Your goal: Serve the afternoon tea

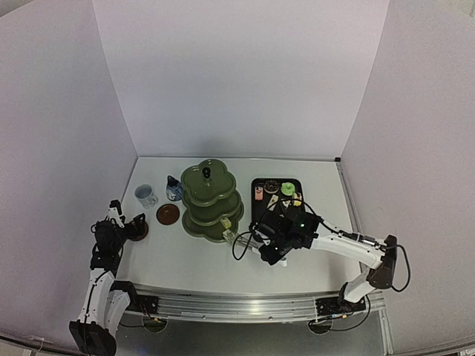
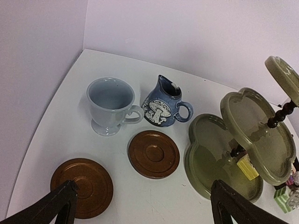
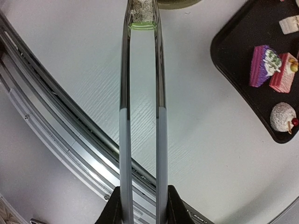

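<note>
My right gripper (image 3: 142,207) is shut on the metal tongs (image 3: 161,70). The tong tips pinch a small green cake (image 3: 142,16) just in front of the dark green stand (image 1: 223,185), low over the table. A yellow cake (image 2: 247,167) lies on the stand's bottom tier. More cakes (image 3: 261,65) rest on the black tray (image 3: 238,42). My left gripper (image 2: 145,210) hangs open over the table. One brown coaster (image 2: 81,186) sits by its left finger and a second coaster (image 2: 154,154) lies ahead. Behind them stand the white mug (image 2: 110,109) and the blue-and-white pot (image 2: 163,105).
The black tray (image 1: 260,211) lies right of the stand, close behind my right arm. White walls close in the table on the left, back and right. The metal rail (image 3: 70,135) runs along the near edge under the tongs.
</note>
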Robot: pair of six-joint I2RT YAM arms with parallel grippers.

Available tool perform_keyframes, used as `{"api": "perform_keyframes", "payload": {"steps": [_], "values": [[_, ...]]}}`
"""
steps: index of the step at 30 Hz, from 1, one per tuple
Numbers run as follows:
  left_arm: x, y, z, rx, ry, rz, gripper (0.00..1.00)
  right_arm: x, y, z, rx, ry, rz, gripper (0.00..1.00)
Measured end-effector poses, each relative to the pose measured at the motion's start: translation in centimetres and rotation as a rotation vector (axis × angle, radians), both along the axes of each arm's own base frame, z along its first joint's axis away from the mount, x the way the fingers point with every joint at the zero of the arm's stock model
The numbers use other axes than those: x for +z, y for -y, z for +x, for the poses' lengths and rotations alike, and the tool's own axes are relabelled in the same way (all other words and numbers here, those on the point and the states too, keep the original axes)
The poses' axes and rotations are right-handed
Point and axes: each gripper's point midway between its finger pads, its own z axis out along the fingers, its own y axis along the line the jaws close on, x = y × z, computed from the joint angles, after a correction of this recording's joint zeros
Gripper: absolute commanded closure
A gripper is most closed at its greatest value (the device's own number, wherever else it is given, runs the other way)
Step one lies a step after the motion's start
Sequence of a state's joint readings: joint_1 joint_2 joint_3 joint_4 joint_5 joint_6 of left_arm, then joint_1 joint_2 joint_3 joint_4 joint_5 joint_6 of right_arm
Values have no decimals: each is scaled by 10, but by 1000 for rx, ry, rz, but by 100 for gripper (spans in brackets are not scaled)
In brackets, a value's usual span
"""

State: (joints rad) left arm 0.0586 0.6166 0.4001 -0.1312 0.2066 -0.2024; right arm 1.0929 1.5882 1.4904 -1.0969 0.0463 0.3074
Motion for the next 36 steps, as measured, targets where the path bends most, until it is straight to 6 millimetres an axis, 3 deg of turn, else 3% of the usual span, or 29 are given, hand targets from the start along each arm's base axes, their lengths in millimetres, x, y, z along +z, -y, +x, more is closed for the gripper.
{"api": "perform_keyframes", "payload": {"steps": [11,21,36], "values": [[1,0,-6,9,24,-17,1,-17,-60,31,126,106,58,100],[-2,0,-7,13,20,-28,0,-46,-89,55,131,165,42,100],[-4,0,-8,13,26,-30,0,-67,-95,76,58,212,9,100]]}}
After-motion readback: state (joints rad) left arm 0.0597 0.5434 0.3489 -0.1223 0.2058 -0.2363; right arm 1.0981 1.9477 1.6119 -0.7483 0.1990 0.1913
